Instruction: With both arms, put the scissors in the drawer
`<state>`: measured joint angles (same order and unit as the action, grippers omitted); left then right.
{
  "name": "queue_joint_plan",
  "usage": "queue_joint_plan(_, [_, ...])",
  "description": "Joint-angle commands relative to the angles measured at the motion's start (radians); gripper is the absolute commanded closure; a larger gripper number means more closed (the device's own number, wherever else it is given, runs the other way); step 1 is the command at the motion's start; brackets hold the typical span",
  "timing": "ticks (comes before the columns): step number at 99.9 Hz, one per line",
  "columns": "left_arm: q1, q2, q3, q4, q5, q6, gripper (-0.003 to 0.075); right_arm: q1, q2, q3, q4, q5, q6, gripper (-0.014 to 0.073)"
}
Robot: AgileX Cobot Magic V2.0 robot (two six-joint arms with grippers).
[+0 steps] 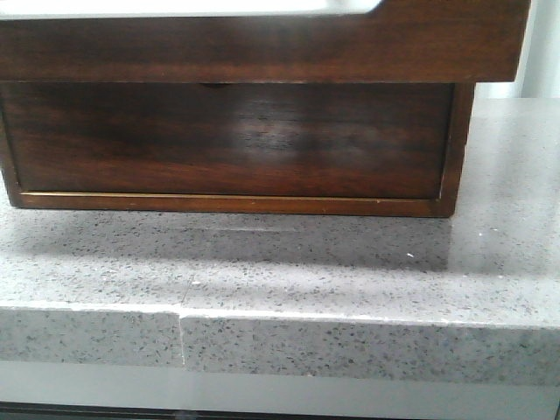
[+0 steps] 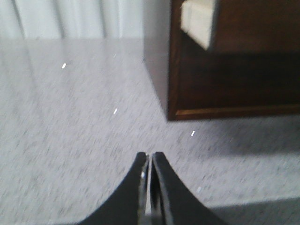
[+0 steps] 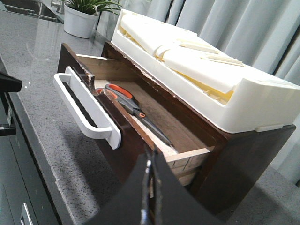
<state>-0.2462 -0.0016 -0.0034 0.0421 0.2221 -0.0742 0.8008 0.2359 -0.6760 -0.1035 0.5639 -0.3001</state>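
Observation:
The drawer [image 3: 117,122] stands pulled open from the dark wooden cabinet, and its front carries a white handle [image 3: 86,112]. The scissors [image 3: 133,110], with grey and orange handles, lie flat inside it along the front wall, blades pointing toward my right gripper [image 3: 151,161]. That gripper is shut and empty, hovering just off the drawer's near corner. My left gripper [image 2: 150,157] is shut and empty, low over the speckled counter, apart from the cabinet's corner [image 2: 171,112]. In the front view the drawer's front [image 1: 262,48] fills the top, and neither gripper shows.
A white plastic tray [image 3: 211,70] sits on top of the cabinet. A lower drawer [image 1: 227,140] with a small finger notch is closed. A potted plant [image 3: 84,16] stands beyond the cabinet. The grey counter's front edge [image 1: 262,315] runs below. Curtains hang behind.

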Motion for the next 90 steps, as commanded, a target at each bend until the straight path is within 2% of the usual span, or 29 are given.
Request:
queue_joint_plan(1, [0.031,-0.037,0.019,0.004,0.021,-0.015,0.074,-0.007,0.012,-0.024,-0.009,-0.08,0.001,0.0639])
queue_joint_plan(90, [0.047,-0.032,0.019,0.0,0.047,-0.015,0.074,-0.007,0.014,-0.019,-0.009,-0.082,0.001,0.0639])
